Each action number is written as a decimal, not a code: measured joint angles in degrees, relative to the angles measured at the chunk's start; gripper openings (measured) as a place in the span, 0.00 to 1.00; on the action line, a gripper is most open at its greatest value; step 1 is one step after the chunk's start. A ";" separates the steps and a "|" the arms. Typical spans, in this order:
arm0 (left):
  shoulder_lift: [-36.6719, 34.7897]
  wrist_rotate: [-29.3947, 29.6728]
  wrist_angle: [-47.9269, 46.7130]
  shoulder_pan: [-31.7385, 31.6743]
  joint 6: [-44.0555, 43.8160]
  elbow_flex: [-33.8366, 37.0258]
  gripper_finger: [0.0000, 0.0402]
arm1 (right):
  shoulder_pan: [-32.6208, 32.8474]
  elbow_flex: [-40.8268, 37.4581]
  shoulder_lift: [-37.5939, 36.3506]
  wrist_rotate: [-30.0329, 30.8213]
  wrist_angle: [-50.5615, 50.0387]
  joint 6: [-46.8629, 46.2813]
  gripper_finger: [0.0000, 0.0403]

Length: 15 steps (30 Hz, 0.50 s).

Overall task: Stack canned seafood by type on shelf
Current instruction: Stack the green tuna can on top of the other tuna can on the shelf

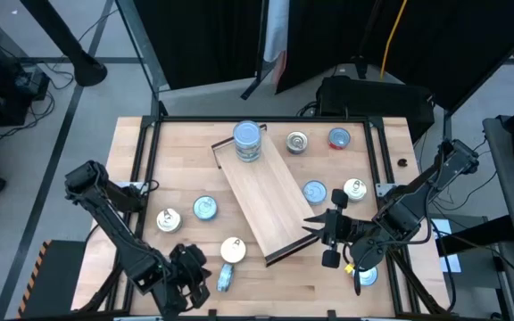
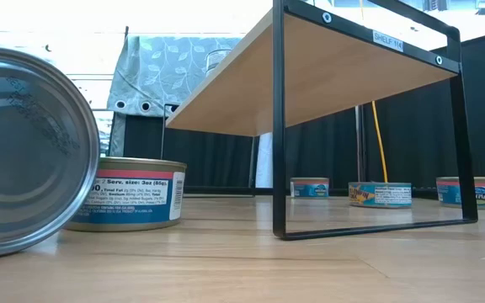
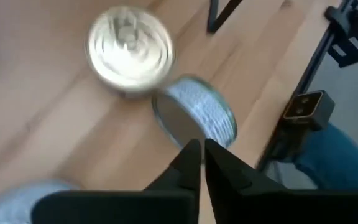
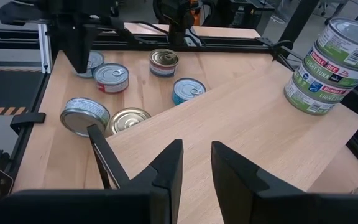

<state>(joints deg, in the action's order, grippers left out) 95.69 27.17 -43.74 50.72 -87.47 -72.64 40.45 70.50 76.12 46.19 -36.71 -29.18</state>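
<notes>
The shelf (image 1: 261,192) is a light-wood board on a dark frame, lying slantwise mid-table; in the low view the shelf (image 2: 352,67) stands raised on thin legs. A stack of three tins (image 4: 328,65) sits on its far end (image 1: 248,141). Other tins lie flat around it. One tin (image 1: 225,278) stands on its edge near the near table edge, beside a cream-topped tin (image 1: 232,249). My left gripper (image 3: 197,152) is shut, well above the table, short of that tipped tin (image 3: 197,115). My right gripper (image 4: 196,165) is open over the shelf's near end (image 1: 315,227). My left gripper has its shut fingertips (image 3: 190,152) higher than the tipped tin, coming from above at a slant. They do not touch it. The tin stands on its edge on the table.
Flat tins left of the shelf (image 1: 205,208), (image 1: 168,219); right of it (image 1: 314,192), (image 1: 355,188); at the far side (image 1: 297,141), (image 1: 338,138); one near the right arm (image 1: 364,276). A dark rail (image 1: 150,152) frames the table. Bare shelf board shows mid-length (image 4: 241,118).
</notes>
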 joint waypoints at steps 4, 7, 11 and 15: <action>1.02 -2.22 3.18 0.23 -4.50 0.04 0.19 | 0.43 0.00 -0.02 -0.06 -0.08 -0.02 0.19; 2.25 0.13 6.74 0.94 -5.24 0.04 0.35 | 0.59 0.00 -0.02 -0.40 -0.37 -0.03 0.19; 4.10 2.94 8.07 0.79 -7.91 0.04 0.58 | 0.58 0.00 -0.02 -1.45 -1.21 -0.01 0.19; 6.41 6.16 8.46 0.70 -9.62 0.07 0.75 | 0.58 0.00 -0.02 -1.49 -1.81 -0.16 0.19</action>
<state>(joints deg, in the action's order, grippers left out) 102.10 33.33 -35.28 51.42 -97.09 -72.58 41.04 70.50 76.09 44.71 -38.52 -29.34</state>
